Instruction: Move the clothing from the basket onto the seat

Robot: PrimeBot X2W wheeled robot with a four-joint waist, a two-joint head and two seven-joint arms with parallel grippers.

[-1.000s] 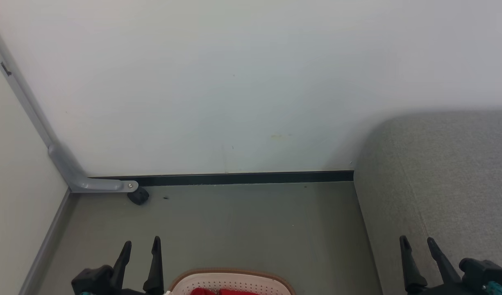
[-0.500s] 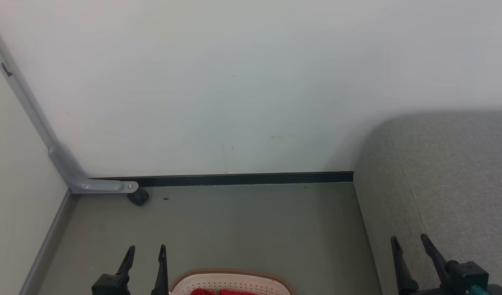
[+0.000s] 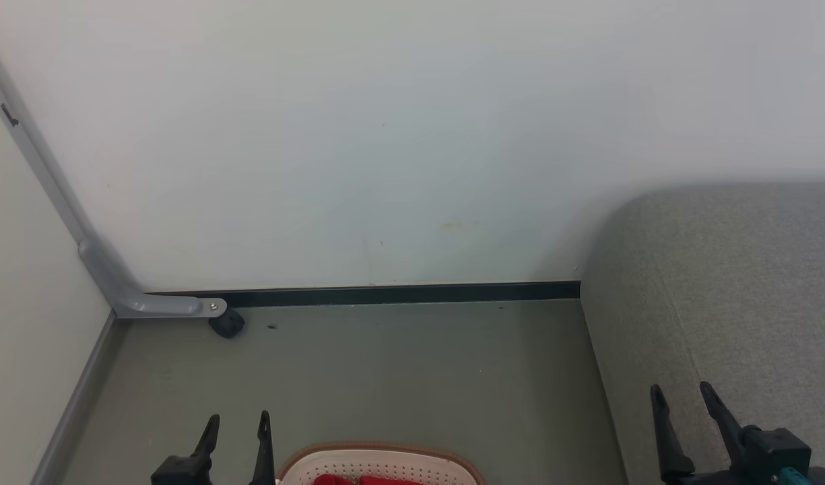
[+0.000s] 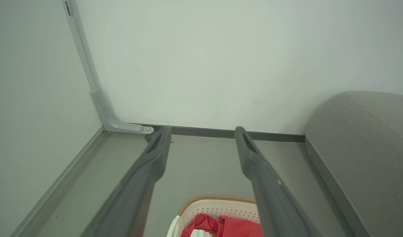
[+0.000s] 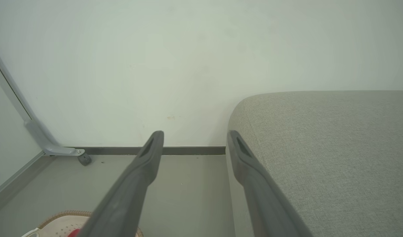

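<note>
**Head view: clothing (image 3: 365, 479) in basket (image 3: 378, 447), not on seat (image 3: 735, 283)**

Basket on grey floor (image 3: 385, 364) at bottom centre, brown rim visible. Red clothing piled inside; bit of white trim shows in left wrist view. Left tool (image 3: 239, 416) just L of basket rim, fingers spread apart, holding nothing. Right tool (image 3: 681, 388) at lower R, seen against seat's left edge, fingers apart, also empty. Seat on R side, back against white wall (image 3: 385, 135), apart from basket w/ floor btwn. Dark baseboard (image 3: 399, 294) along wall foot. Grey metal bracket (image 3: 136, 303) in L corner; small black caster (image 3: 227, 325) at its end.
</note>
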